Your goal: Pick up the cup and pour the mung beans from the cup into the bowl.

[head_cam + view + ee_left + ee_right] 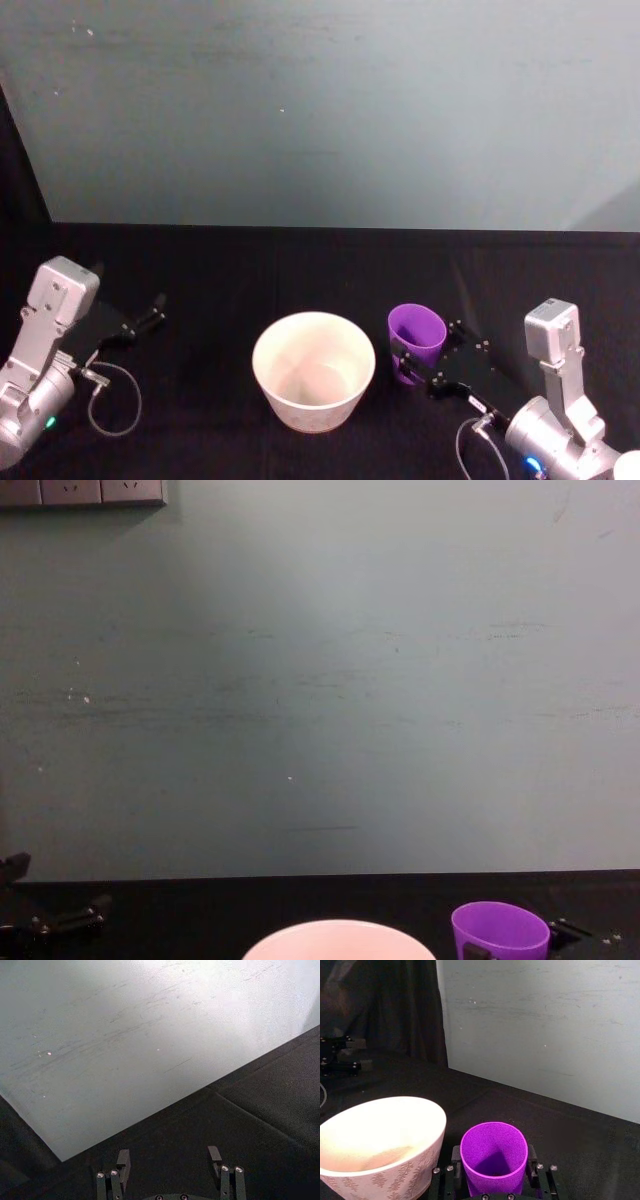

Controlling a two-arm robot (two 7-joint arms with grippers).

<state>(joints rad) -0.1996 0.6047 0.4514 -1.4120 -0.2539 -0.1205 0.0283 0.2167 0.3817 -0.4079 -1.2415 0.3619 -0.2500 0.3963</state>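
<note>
The purple cup (416,330) stands upright just right of the bowl (313,345), a wide pale bowl with a leaf pattern on its wall. My right gripper (426,352) reaches in from the lower right and is shut on the cup, one finger on each side. In the right wrist view the cup (494,1150) sits between the fingers (456,1159), and its inside looks plain purple. The bowl (380,1125) is close beside it. My left gripper (150,315) rests open at the far left, away from both, with nothing between its fingers (122,1159).
A black cloth covers the table, with a grey-green wall (320,110) behind it. A cable loop (115,400) hangs by the left arm. A dark curtain (380,1005) hangs at the left. Bare cloth lies between the left gripper and the bowl.
</note>
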